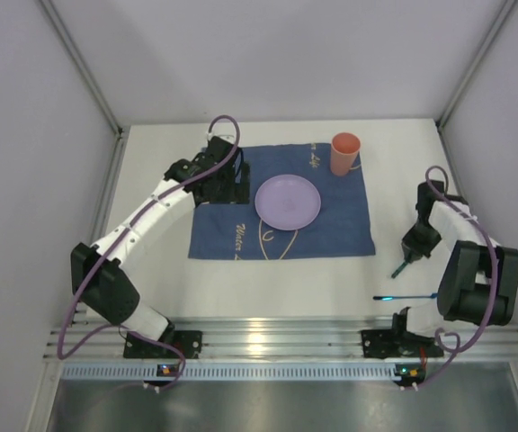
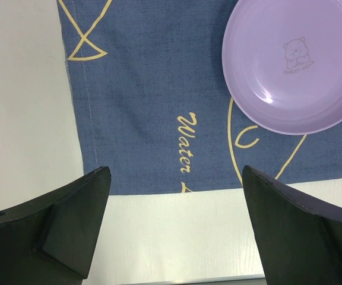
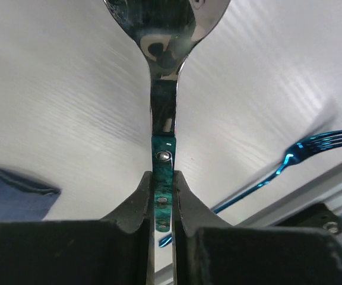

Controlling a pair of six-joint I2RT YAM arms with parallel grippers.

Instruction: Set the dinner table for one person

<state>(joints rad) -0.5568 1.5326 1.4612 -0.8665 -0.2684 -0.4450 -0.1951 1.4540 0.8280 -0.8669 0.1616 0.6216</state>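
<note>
One spoon [image 3: 165, 24] is being clenched by its teal handle in the right pincer [image 3: 162, 178] over the tabletop [image 3: 58, 89], the left pincer [image 2: 174, 172] hanging released, so cutlery-placing is seemingly underway, needing a carry leftward to beside the plate [image 2: 295, 65].

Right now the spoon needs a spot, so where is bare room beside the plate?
Free: the cloth strip between the plate and the cloth's right edge, near side of the cup; also dinner table right of the cloth. Crowded: left of the plate, where the left arm holds its jaws open.
</note>
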